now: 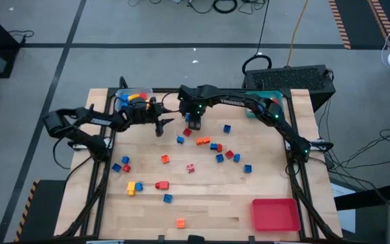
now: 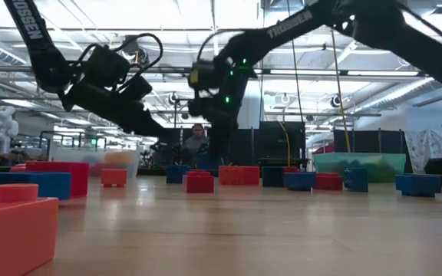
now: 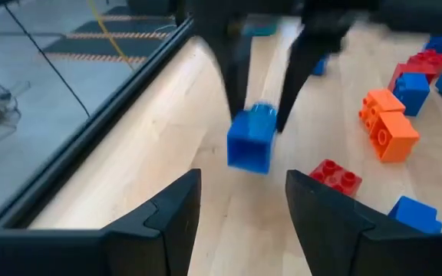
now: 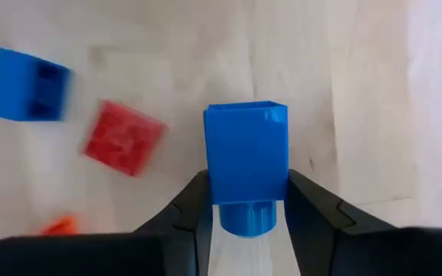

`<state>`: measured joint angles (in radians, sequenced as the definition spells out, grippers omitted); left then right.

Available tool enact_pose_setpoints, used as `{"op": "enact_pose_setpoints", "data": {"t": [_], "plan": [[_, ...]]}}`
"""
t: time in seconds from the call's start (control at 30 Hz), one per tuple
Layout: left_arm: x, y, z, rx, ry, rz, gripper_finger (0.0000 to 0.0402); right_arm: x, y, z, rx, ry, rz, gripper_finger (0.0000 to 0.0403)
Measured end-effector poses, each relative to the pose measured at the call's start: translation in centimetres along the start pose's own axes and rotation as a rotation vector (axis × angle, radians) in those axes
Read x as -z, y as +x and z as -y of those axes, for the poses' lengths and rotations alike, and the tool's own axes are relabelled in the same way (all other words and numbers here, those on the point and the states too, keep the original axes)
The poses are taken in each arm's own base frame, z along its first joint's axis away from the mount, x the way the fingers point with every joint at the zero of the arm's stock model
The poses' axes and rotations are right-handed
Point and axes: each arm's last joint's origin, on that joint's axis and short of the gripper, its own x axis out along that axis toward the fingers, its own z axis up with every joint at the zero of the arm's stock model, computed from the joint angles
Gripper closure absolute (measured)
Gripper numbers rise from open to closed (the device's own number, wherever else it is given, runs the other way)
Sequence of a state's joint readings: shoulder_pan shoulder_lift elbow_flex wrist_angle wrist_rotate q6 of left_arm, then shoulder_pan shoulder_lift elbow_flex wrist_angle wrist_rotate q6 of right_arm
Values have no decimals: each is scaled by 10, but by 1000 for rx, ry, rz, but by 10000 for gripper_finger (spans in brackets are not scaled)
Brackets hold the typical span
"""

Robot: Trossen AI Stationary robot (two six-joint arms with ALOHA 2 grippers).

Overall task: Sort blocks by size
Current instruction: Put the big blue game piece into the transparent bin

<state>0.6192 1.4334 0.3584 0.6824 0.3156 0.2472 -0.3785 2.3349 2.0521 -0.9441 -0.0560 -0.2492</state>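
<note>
Right hand point(image 4: 245, 211) grips a blue block point(image 4: 245, 157) above the bench point(image 1: 208, 196).

Its fingers are closed on the block's sides, near the bench's far middle. The left hand point(image 3: 240, 203) hovers beside it, half open, holding nothing; other blocks point(image 1: 219, 152) lie scattered on the bench.

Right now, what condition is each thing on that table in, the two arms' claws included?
Right end effector: shut on the small blue plastic brick, raised off the wooden table.
Left end effector: open, empty, pointed at that brick.
Red rectangular tray: empty.
Clear tray: holds some bricks.
Orange two-piece brick: lying loose on the table.
</note>
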Motion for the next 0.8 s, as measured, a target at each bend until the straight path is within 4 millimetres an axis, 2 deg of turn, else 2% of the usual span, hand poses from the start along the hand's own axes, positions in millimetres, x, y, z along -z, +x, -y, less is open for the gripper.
{"op": "enact_pose_setpoints", "data": {"t": [0.2, 0.47, 0.67, 0.8], "plan": [[-1, 0, 2, 10, -2, 4, 166, -11, -30, -9, 27, -28, 115, 290], [-5, 2, 1, -10, -3, 4, 86, -19, -34, -10, 43, -88, 191, 290], [-5, 2, 1, -5, 3, 12, 80, -27, -34, -23, 2, -183, 256, 290], [-6, 3, 2, 23, 4, 19, 91, -32, -35, -32, 6, -227, 298, 290]]}}
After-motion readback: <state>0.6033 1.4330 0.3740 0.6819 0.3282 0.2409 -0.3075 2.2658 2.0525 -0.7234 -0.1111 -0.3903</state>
